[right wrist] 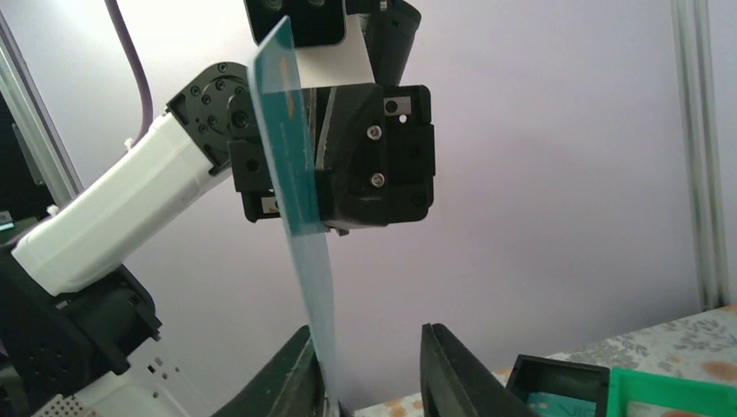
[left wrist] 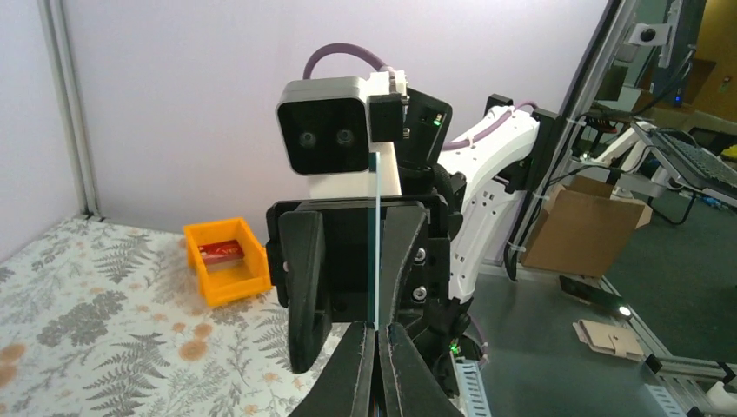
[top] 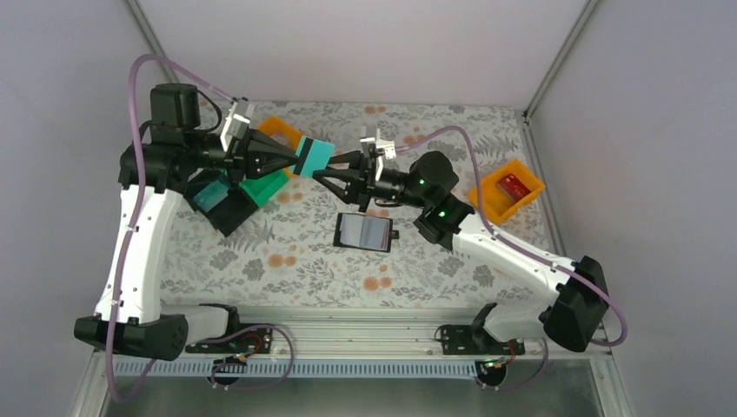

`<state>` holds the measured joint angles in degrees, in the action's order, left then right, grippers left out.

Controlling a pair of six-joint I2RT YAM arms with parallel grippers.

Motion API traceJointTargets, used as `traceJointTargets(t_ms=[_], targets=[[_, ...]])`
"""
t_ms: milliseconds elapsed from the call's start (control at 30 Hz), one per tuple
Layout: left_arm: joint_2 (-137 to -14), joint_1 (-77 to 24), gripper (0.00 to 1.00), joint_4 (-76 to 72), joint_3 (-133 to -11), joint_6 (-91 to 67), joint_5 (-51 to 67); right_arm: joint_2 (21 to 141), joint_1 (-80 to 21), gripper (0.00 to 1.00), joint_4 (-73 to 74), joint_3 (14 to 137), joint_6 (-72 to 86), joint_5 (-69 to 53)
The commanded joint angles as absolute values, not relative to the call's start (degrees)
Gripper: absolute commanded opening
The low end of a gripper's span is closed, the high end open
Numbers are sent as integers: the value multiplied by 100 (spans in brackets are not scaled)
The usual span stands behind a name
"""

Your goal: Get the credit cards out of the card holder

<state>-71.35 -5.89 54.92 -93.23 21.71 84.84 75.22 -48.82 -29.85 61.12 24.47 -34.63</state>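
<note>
You are gripping a teal credit card (top: 313, 156) with your left gripper (top: 295, 163), clenched on one edge, holding it in the air above the middle of the table (top: 287, 261); your right gripper (top: 335, 174) is standing parted around the opposite edge, one finger (right wrist: 295, 373) touching the card, the other apart; the card holder (top: 365, 232) is lying open mid-table beneath; a red card (top: 514, 183) is sitting in the orange tray (top: 491, 204) at the right edge.

Top view looks down; wrist views face each other closely, apparently sharing the card (top: 313, 156).
</note>
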Motion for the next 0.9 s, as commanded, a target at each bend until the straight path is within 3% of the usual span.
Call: traceJointTargets(t_ms=[0, 67, 233, 267, 333, 367, 400, 533, 633, 867], targets=[[-7009, -580, 2, 5335, -9250, 2162, 8707, 7528, -4972, 21, -3303, 6323, 2372, -3523], [-7003, -580, 2, 5334, -9237, 2162, 8699, 7507, -4972, 5, -3234, 6328, 2333, -3519], [-6939, -581, 5, 5335, -9112, 2220, 8433, 7220, -4973, 4, -2387, 6338, 1896, -3178], [-6926, -580, 21, 5350, -9073, 2253, 8218, 7149, -4969, 4, -1885, 6408, 1664, -2952], [-6938, -581, 70, 5550, -9036, 2514, 7618, 7040, -4970, 4, -721, 6677, 1090, -2318], [-6952, -580, 84, 5708, -9058, 2691, 7275, 7034, -4967, 4, -31, 6845, 743, -1982], [-6977, -580, 91, 5973, -9133, 2975, 6968, 7075, -4970, 4, 628, 7076, 414, -1587], [-6971, -576, 95, 7087, -9858, 4411, 5735, 7621, -4971, 4, 3153, 7931, -880, -89], [-6826, -580, 96, 7107, -10076, 4787, 5151, 8073, -5017, 4, 4245, 8496, -1311, 309], [-7303, -1033, 92, 7361, -10039, 5108, 4887, 8071, -5242, 4, 3828, 8887, -2021, -519]])
